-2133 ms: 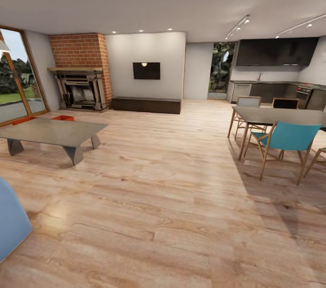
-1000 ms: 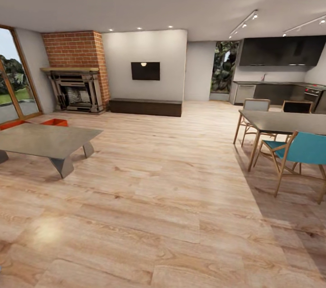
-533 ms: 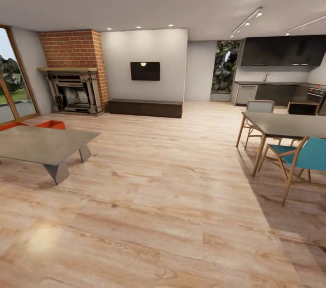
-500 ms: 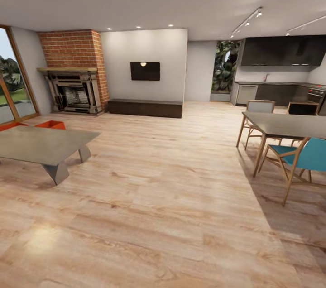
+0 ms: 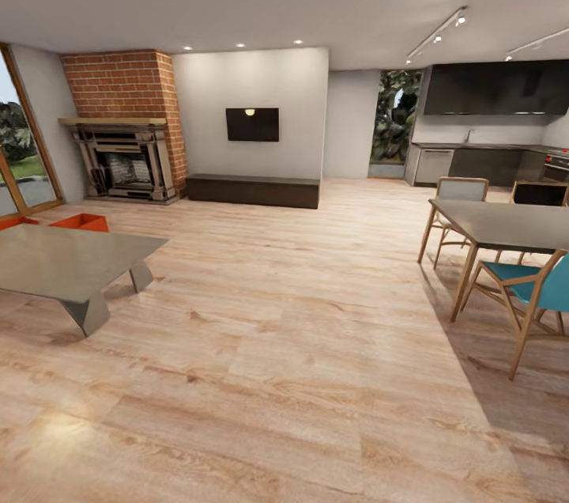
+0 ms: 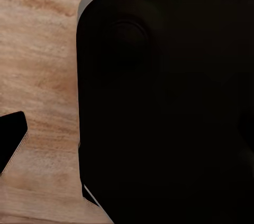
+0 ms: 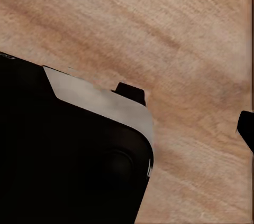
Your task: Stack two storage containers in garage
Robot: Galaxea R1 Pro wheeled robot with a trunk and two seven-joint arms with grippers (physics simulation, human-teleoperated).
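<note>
Storage containers point(image 5: 79, 222) on floor behind low table point(image 5: 71, 262); jaws unseen.

Bright even render, ceiling spots point(image 5: 241, 45), floor glare point(image 5: 59, 428), soft table shadow, wide-angle stretch

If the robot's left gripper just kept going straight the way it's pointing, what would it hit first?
Most likely the robot's own black base, which sits in the middle of the left wrist camera's view. Beside it lies the light wood-plank floor. Depth is hard to judge, and whether the left gripper is open or shut cannot be told.
</note>
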